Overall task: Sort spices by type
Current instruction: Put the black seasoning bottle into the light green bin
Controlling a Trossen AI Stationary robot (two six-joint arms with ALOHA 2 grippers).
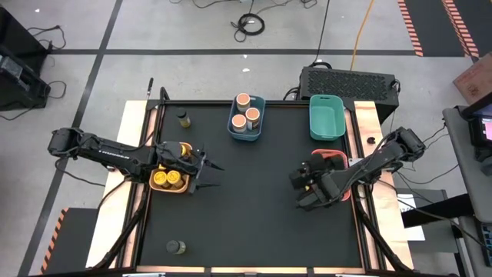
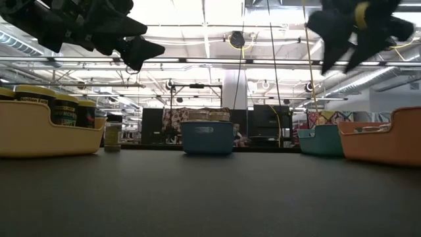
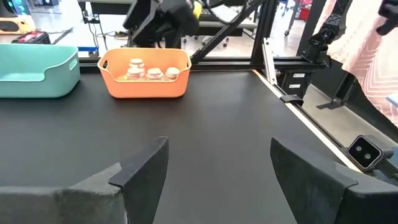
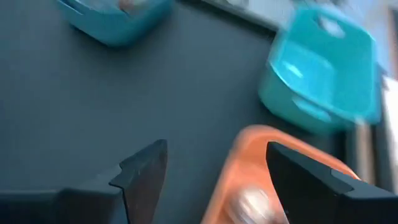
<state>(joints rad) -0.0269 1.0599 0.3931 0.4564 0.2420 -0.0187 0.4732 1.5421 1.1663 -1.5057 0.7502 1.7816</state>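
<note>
Well apart from the wide, empty left claw (image 1: 206,175), the small dark olive round jar (image 1: 176,247) looks light, rigid, slippery; grip its sides below the lid.

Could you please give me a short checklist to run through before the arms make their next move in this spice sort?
1. Left gripper empty, fingers apart: ok.
2. Right gripper empty, fingers apart, above the red bin: ok.
3. Loose olive jars located: one at the far left of the mat, one near the front edge: ok.
4. All jars sorted: not ok, those two stand outside any bin.
5. Teal bin free to receive them: ok, nothing shows in it.
6. Yellow-lidded jars settled in the orange bin: ok.
</note>
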